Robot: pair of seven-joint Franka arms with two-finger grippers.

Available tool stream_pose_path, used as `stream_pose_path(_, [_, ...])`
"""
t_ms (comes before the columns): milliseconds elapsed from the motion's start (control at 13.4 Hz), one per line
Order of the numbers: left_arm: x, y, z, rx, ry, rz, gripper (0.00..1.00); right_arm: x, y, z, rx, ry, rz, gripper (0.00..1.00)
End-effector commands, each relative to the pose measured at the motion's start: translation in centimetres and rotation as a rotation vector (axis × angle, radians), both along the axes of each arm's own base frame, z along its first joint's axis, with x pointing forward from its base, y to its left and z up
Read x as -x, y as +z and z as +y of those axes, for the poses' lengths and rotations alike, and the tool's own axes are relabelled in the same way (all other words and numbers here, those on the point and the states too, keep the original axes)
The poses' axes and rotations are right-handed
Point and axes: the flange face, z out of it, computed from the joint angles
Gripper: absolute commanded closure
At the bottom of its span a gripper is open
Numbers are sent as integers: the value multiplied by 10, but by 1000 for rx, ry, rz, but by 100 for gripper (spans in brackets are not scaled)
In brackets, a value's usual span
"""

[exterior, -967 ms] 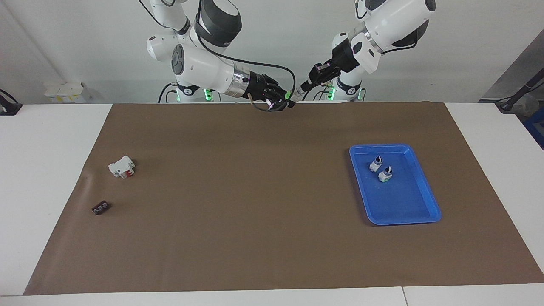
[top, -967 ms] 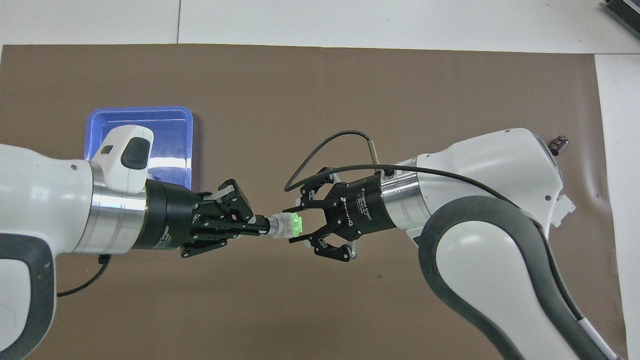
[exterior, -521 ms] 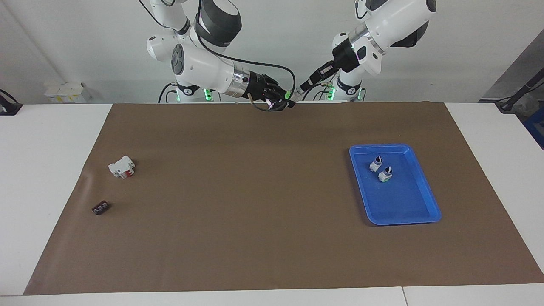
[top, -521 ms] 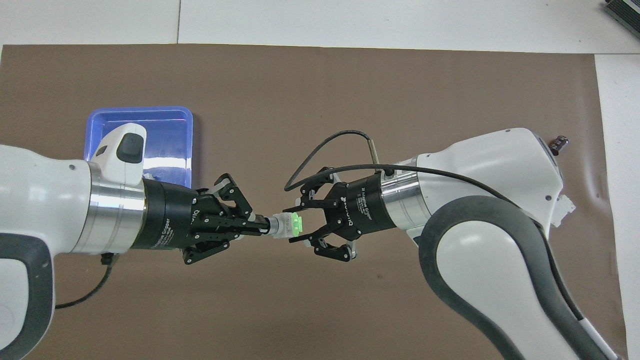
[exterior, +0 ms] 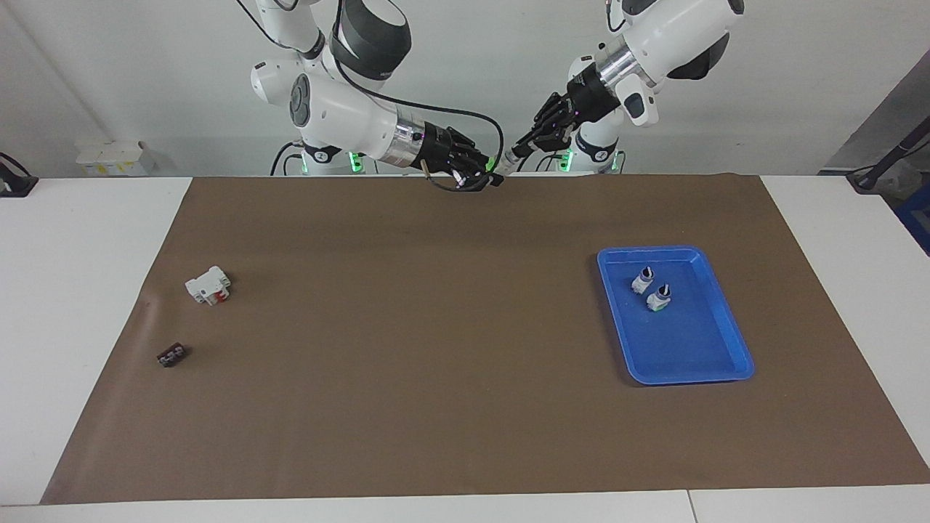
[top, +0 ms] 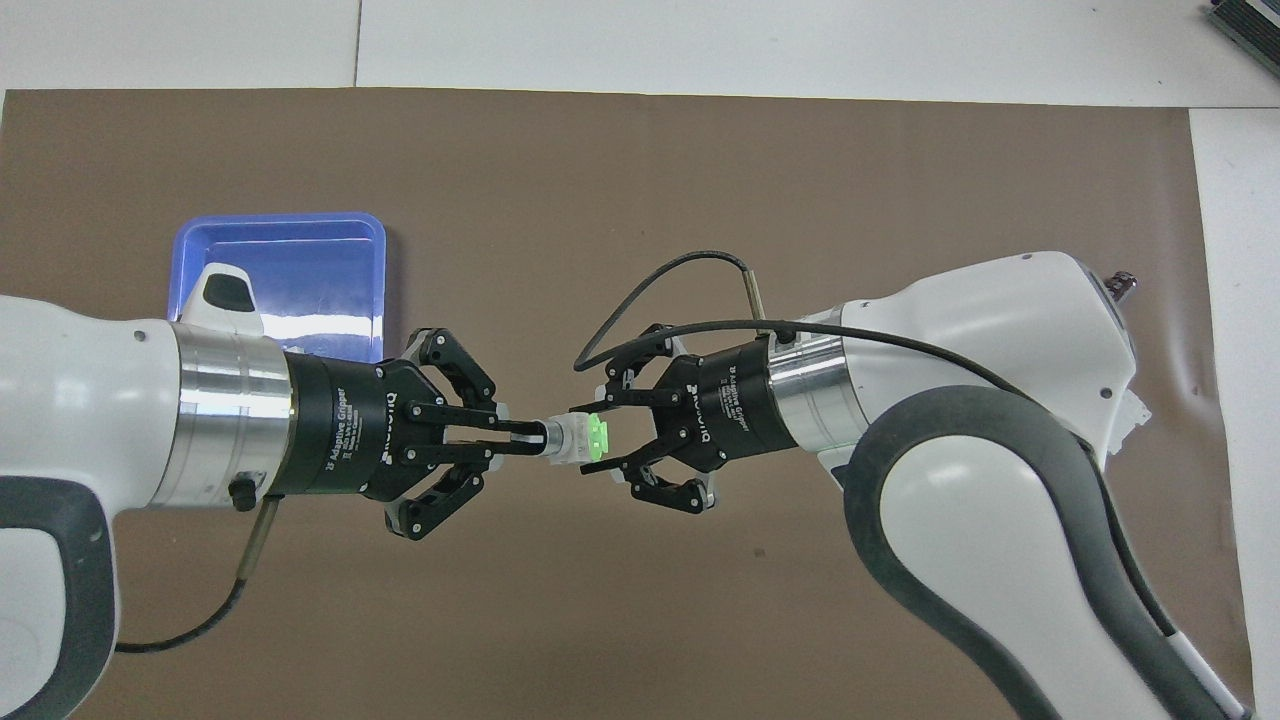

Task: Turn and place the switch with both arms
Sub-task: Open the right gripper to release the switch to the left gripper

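Note:
The switch (top: 578, 441) hangs in the air over the middle of the mat, between the two arms. Its white body has a glowing green end (top: 598, 436), and it also shows in the facing view as the switch (exterior: 498, 165). My left gripper (top: 535, 438) is shut on its black knob end, fingertips together and links splayed. My right gripper (top: 583, 440) is shut on the white body from the other end, with one finger on each side. In the facing view the left gripper (exterior: 514, 153) and the right gripper (exterior: 485, 173) meet at the switch.
A blue tray (exterior: 676, 251) lies toward the left arm's end, holding two more switches (exterior: 642, 280) (exterior: 659, 298). A white block with red parts (exterior: 208, 285) and a small black block (exterior: 172, 355) lie toward the right arm's end. A brown mat (exterior: 436, 349) covers the table.
The left wrist has rolled about its own axis while staying shut on the knob. The right gripper kept its hold on the body and hardly moved.

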Motion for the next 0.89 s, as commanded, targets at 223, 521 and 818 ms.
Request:
stream_pose_path(223, [-10,5,9,-23,389,151,100,6,-1,7,-1,26,24,100])
stream_pose_path(521, [-10,-1,12,-92,529,214,100,6,-2,7,-1,24,24,100])
stream_pose_path(818, [-13,-5,19,-130,663,290,100,6,-2,7,-1,24,24,100])
